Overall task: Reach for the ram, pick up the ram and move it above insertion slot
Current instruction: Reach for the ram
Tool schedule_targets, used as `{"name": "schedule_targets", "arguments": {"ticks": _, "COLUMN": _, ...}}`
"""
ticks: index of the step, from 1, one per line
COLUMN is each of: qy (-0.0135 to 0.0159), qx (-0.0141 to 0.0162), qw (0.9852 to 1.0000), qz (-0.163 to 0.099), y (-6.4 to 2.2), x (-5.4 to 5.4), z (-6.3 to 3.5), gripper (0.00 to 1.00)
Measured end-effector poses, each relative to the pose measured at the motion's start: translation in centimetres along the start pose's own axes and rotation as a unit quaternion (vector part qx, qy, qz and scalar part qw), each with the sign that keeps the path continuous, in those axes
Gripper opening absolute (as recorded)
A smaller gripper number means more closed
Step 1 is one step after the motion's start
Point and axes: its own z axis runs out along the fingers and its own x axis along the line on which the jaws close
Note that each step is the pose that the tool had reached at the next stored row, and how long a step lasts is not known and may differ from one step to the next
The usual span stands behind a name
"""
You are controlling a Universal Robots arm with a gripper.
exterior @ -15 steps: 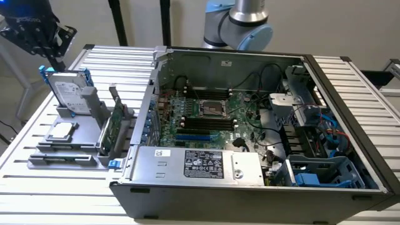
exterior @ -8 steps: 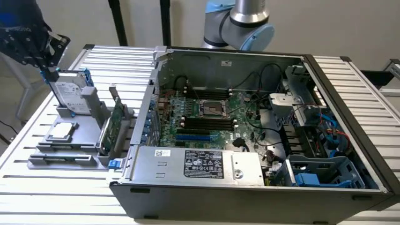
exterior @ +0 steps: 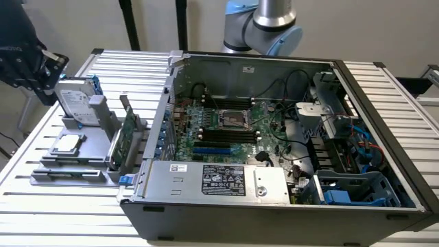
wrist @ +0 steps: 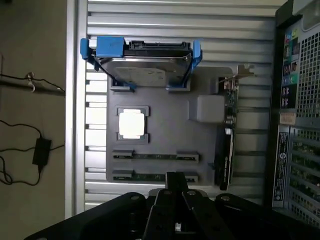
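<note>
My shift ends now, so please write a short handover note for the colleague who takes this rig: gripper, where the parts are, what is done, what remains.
Gripper: shut, holding nothing, above the grey plastic parts tray.
Ram, the long thin green circuit-board stick: lying in its tray holder, not gripped.
Insertion slot, a long narrow black plastic socket: on the motherboard inside the open dark metal computer case, looks empty.
Done: nothing of the pick shows yet.
Left: reach the ram, pick it up, bring it above the slot.
</note>
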Motion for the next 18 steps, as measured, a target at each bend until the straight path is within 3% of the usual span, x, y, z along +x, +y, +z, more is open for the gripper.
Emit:
{"name": "schedule_targets", "arguments": {"ticks": 4, "qy": 0.0031, "qx": 0.0000, "qw": 1.0000, "qz": 0.000, "y": -1.84, "x": 0.0, "z": 0.40, "gripper": 0.11}}
{"name": "schedule_targets", "arguments": {"ticks": 6, "qy": 0.0049, "qx": -0.0001, "qw": 1.0000, "qz": -0.002, "y": -2.36, "x": 0.0, "z": 0.58, "gripper": 0.11}}
{"name": "schedule_targets", "arguments": {"ticks": 12, "qy": 0.0071, "qx": 0.0004, "qw": 0.9987, "qz": -0.050, "y": -2.41, "x": 0.0, "z": 0.83, "gripper": 0.11}}
{"name": "schedule_targets", "arguments": {"ticks": 18, "qy": 0.0093, "qx": 0.0010, "qw": 0.9944, "qz": -0.105, "y": -2.41, "x": 0.0, "z": 1.06, "gripper": 0.11}}
